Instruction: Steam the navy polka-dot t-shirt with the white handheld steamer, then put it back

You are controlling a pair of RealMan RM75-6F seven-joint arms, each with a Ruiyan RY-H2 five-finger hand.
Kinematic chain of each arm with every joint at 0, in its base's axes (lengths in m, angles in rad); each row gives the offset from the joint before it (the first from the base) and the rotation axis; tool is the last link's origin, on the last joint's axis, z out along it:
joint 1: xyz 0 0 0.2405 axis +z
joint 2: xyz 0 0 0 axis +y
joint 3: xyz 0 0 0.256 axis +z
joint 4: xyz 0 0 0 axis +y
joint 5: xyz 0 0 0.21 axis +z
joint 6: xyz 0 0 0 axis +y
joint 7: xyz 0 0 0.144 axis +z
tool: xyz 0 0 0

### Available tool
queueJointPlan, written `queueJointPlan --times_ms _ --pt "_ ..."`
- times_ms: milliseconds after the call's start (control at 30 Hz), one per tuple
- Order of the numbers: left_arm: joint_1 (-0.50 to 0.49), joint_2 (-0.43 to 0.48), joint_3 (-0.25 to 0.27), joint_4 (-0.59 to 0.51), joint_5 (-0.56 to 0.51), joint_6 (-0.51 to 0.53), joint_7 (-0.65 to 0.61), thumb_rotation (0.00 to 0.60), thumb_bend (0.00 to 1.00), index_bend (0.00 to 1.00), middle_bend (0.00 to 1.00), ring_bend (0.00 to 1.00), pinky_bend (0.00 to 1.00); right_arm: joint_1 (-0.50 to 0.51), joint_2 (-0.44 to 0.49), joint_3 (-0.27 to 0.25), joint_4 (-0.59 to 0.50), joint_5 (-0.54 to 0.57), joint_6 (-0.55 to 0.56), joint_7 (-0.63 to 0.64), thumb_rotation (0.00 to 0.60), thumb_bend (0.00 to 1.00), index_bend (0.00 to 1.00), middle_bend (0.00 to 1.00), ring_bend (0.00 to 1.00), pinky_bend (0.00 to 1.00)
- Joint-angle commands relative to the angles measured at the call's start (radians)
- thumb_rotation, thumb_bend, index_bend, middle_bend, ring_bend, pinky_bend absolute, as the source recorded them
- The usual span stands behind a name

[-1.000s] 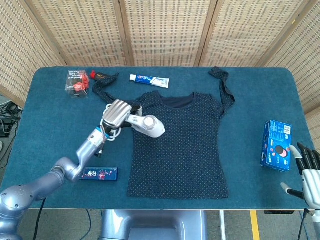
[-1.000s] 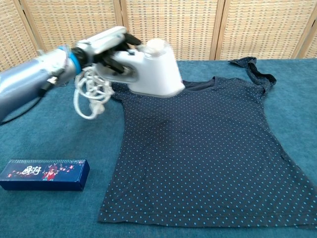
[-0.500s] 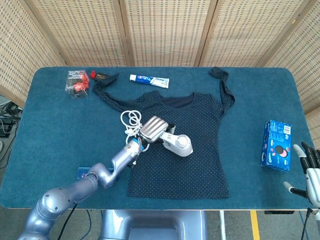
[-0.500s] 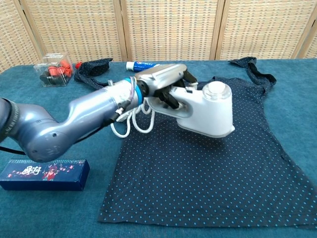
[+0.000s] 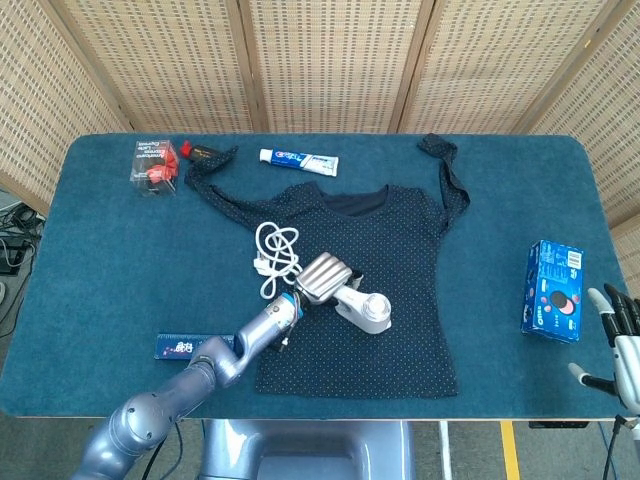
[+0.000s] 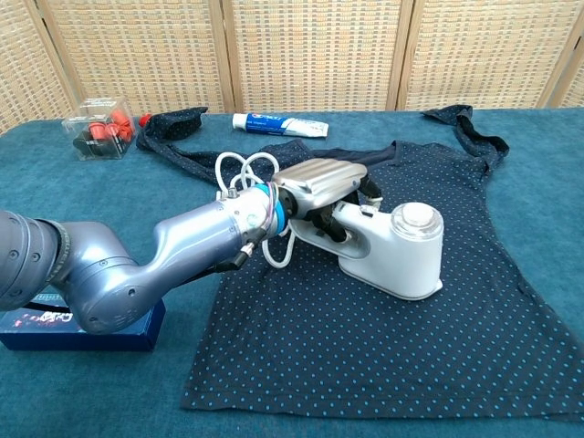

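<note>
Since the earlier frames the left hand (image 6: 319, 182) has been carrying the white handheld steamer (image 6: 394, 249) from the shirt's upper left corner down and across, and it is now sitting lower on the cloth, near the middle of the front. That hand is wrapping its fingers around the steamer's handle, gripping it from above, while the steamer's body is pressing down on the navy polka-dot t-shirt (image 6: 429, 338); in the head view the same left hand (image 5: 324, 276) is showing at the end of the silver arm, with the steamer (image 5: 362, 309) angling toward the shirt's lower middle. The steamer's white cord (image 5: 275, 253) is lying in loose loops just behind the hand, partly over the shirt's left edge. The t-shirt (image 5: 400, 250) is lying flat on the blue desk (image 5: 90, 260), sleeves stretched out toward the far corners. A dark flat box (image 6: 82, 321) is resting on the desk beside the shirt's lower left, under the forearm. Along the far edge a clear container with red pieces (image 5: 154, 163) and a toothpaste tube (image 5: 298, 160) are lying well apart from the hand. The right hand (image 5: 618, 340) is hanging at the desk's near right corner with fingers spread and holding nothing, just beside a blue carton (image 5: 553, 290).
</note>
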Motion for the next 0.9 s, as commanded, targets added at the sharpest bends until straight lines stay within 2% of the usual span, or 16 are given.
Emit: queueJointPlan --times_ms 33,433,900 --pt "0.003 -0.006 0.017 0.020 0.014 0.004 -0.008 0.600 0.75 1.00 0.87 0.77 0.86 0.000 0.001 0.000 0.000 0.000 0.001 0.000 0.600 0.00 0.03 0.00 0.00 0.00" --pt "0.021 0.022 0.060 0.040 0.043 0.016 -0.008 0.600 0.75 1.00 0.87 0.77 0.86 -0.005 0.004 -0.001 -0.007 -0.009 0.014 0.000 0.600 0.00 0.03 0.00 0.00 0.00" --pt "0.096 0.136 0.097 0.029 0.050 0.032 0.000 0.600 0.75 1.00 0.87 0.77 0.85 -0.007 0.003 -0.007 -0.016 -0.024 0.021 -0.014 0.600 0.00 0.03 0.00 0.00 0.00"
